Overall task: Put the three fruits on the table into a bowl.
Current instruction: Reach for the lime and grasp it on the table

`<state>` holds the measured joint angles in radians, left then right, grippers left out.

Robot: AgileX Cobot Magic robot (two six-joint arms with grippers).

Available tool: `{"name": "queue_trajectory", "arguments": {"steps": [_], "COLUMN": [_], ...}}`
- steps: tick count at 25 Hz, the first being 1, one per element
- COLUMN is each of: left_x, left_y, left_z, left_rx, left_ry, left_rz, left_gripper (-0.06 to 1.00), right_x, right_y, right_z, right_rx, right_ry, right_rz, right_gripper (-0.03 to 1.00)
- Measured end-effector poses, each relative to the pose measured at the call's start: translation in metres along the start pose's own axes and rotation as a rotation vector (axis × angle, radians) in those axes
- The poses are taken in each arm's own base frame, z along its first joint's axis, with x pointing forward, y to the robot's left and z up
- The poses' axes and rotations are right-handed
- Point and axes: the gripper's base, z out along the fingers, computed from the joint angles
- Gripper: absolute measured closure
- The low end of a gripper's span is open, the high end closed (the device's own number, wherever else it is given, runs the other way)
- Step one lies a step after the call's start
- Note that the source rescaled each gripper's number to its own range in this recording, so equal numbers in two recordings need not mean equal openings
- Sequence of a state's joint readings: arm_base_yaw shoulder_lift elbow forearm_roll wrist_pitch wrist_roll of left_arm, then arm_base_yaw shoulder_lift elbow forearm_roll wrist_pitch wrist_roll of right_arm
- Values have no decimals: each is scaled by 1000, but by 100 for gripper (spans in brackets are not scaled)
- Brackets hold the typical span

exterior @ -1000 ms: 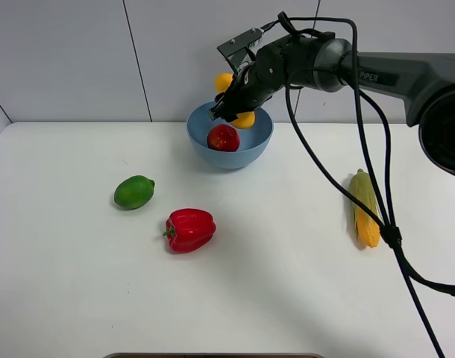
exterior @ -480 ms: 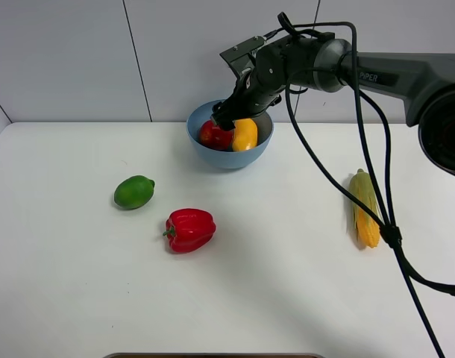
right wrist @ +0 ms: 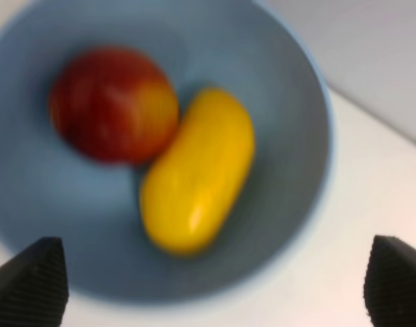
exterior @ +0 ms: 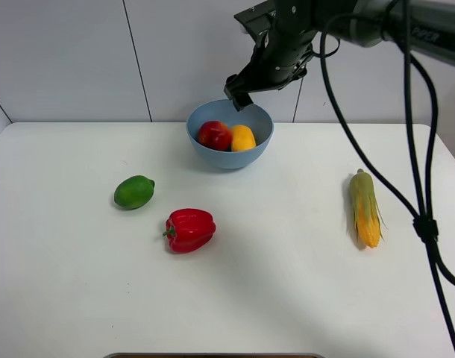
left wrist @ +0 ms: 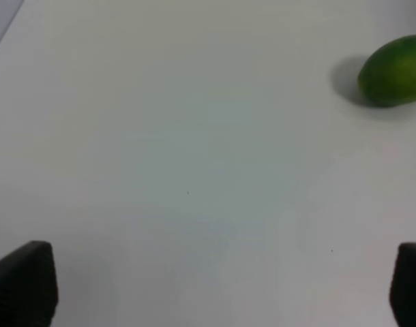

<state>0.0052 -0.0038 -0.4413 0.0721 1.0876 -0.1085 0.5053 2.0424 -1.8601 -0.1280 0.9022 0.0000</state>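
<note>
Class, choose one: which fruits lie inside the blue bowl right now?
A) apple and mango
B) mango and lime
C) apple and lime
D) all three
A: the apple and mango lie side by side in the bowl, while the lime sits out on the table.

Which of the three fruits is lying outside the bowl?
The green lime, out on the white table near the red pepper. The apple and the mango lie side by side inside the blue bowl.
</note>
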Motion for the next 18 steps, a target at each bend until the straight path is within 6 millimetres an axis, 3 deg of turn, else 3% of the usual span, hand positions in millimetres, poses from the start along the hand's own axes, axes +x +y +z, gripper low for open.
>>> {"name": "queue_trajectory", "arguments": {"steps": [8, 13, 18], "left_x": [0, 0, 0], "left_y": [0, 0, 0], "left_z": [0, 0, 0], "left_rx": [0, 0, 0], "left_ry": [0, 0, 0], "left_rz": [0, 0, 0], "left_gripper": [-5, -5, -5], "right_x": [12, 17, 39], "right_y": [-11, -15, -18], "right_z": [-104, -174, -233], "right_rx": [11, -11, -27], "right_ry": [77, -63, -169], "right_rz": [26, 75, 141], "right_gripper": [33, 33, 33]}}
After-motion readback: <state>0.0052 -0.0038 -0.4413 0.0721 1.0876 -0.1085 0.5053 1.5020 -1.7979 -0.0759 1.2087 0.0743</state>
